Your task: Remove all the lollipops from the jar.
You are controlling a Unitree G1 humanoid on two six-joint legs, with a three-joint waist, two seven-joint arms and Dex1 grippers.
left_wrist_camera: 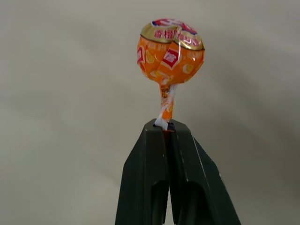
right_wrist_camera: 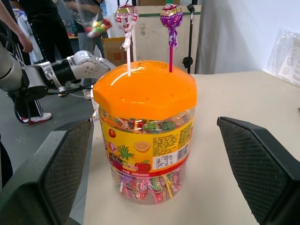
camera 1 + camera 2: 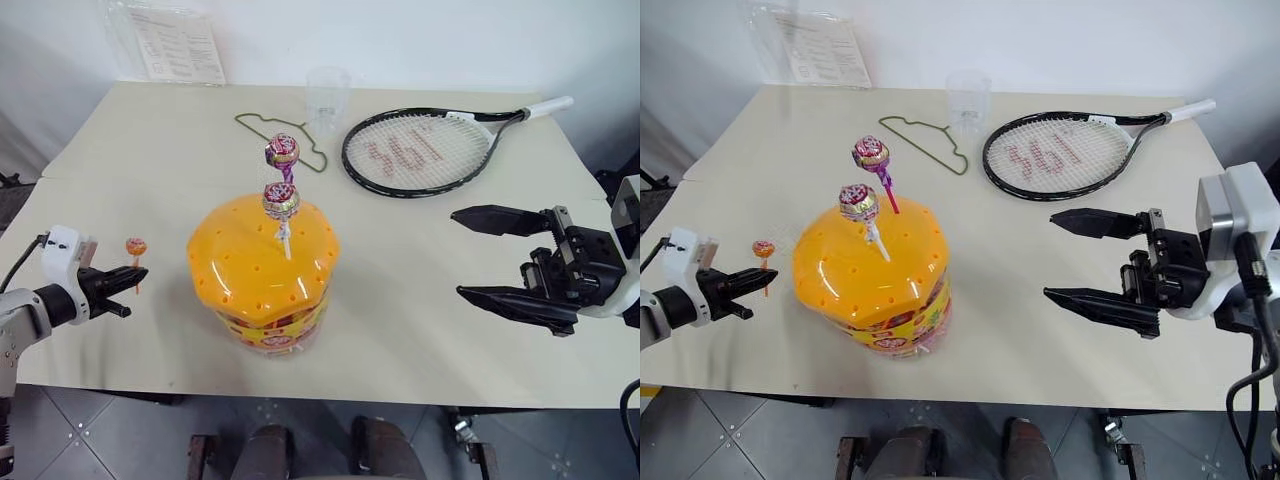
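Observation:
The jar stands mid-table, with an orange domed lid dotted with holes, a clear body and a yellow-red label. Two lollipops stand upright in the lid: a pink one on a white stick and a purple one on a pink stick. Left of the jar, my left gripper is shut on the orange stick of a third lollipop, orange-wrapped, held above the table. My right gripper stands wide open to the right of the jar, its jaws pointing at it, nothing between them.
A tennis racket lies at the back right. A clear plastic cup and a wire hanger sit behind the jar. A plastic sleeve of papers leans at the back left. People stand beyond the table in the right wrist view.

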